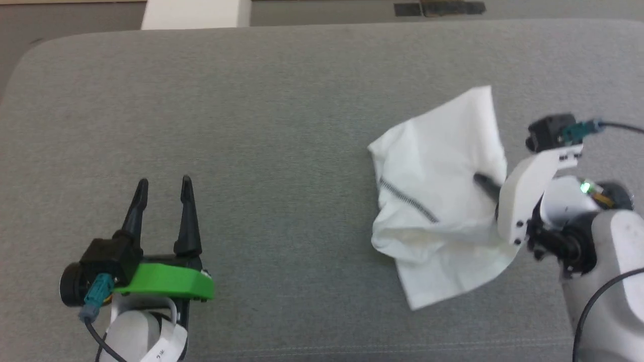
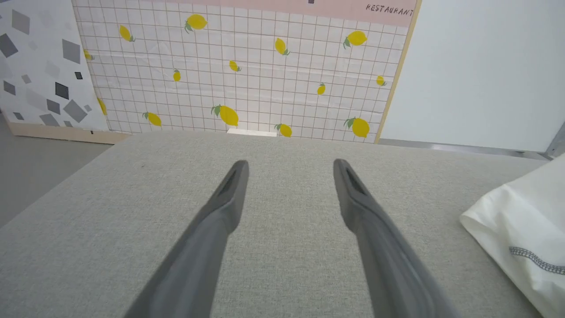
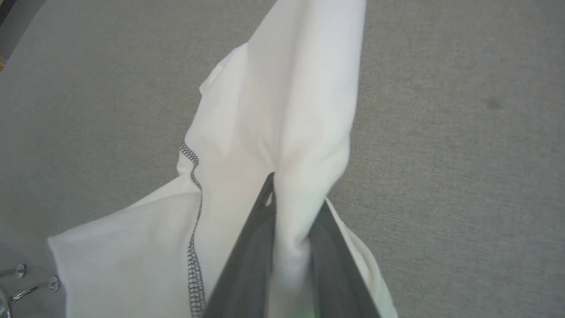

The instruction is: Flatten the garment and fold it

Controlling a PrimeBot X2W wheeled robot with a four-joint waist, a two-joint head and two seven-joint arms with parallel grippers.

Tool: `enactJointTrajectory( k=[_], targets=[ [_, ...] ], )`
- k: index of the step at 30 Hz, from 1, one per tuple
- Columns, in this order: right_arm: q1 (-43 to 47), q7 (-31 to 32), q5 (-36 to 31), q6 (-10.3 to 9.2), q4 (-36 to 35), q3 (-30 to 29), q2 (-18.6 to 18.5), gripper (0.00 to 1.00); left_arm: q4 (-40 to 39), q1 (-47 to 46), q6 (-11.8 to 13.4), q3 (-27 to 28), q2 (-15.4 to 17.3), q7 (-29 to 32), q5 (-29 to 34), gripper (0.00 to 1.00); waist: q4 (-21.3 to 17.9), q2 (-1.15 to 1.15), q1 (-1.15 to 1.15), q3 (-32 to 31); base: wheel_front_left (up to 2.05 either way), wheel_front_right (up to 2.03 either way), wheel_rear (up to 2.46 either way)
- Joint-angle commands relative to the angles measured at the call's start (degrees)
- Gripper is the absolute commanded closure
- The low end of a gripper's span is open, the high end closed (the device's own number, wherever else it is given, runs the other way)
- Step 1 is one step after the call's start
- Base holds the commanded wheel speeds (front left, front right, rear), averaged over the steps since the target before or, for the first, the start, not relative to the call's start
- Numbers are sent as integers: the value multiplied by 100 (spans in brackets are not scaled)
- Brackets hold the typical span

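The garment [image 1: 437, 166], a white thin shirt with a dark zigzag seam, lies crumpled on the right half of the grey padded surface [image 1: 282, 125]. My right gripper [image 1: 478, 177] reaches into it from the right. In the right wrist view its two dark fingers [image 3: 247, 247] are shut on a raised fold of the garment [image 3: 273, 110]. My left gripper [image 1: 164, 181] is in the air at the lower left, open and holding nothing, far from the cloth. The left wrist view has that gripper [image 2: 290, 163] over bare surface, with the garment's edge [image 2: 525, 229] at the right.
A white box [image 1: 196, 14] stands beyond the far edge of the surface. A lemon-patterned panel [image 2: 247, 66] and a pale wall rise behind it. The surface's rounded far-left corner [image 1: 30, 55] drops to the floor.
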Motion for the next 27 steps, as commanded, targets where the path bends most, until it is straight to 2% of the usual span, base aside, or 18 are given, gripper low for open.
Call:
enactJointTrajectory(
  k=[1,6,14,20,27],
  targets=[
    [-241,-103,-201,-9,7,107,-194,100,-64,-173,-21,-2,5,-22,64,0,-422,0,0,333,0,0,0],
    [-876,-399,-610,-9,409,466,-890,100,-243,-463,-53,-40,101,-22,198,0,-942,0,0,813,0,0,0],
    [-1769,-1255,-572,-9,1391,963,-1901,100,-505,-921,-92,-162,433,40,428,0,-1568,0,0,1610,0,0,0],
    [-2432,-2102,-1049,-9,2233,756,-2371,100,-938,-1227,-115,-243,704,345,556,0,-1666,0,0,2160,0,0,0],
    [-3020,-2815,-1689,-9,3094,307,-2537,100,-1358,-1349,-120,-272,883,645,611,0,-1533,0,0,2493,0,0,0]
  ],
)
